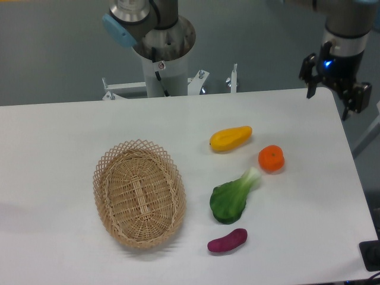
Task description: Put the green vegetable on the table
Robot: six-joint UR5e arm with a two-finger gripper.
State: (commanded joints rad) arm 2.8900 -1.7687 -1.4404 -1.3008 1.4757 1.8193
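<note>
The green vegetable point(232, 198), a toy bok choy with a dark green leaf and a pale stalk, lies flat on the white table point(53, 136), right of centre. Its stalk points up and to the right. My gripper point(328, 101) hangs at the far right rear corner of the table, well away from the vegetable. Its two dark fingers point(310, 77) stand apart with nothing between them, so it is open and empty.
An empty oval wicker basket point(139, 193) sits left of the vegetable. A yellow squash-like fruit point(231, 138) and an orange point(271, 158) lie behind the vegetable. A purple sweet potato point(227, 240) lies just in front of it. The arm's base point(161, 53) stands behind the table.
</note>
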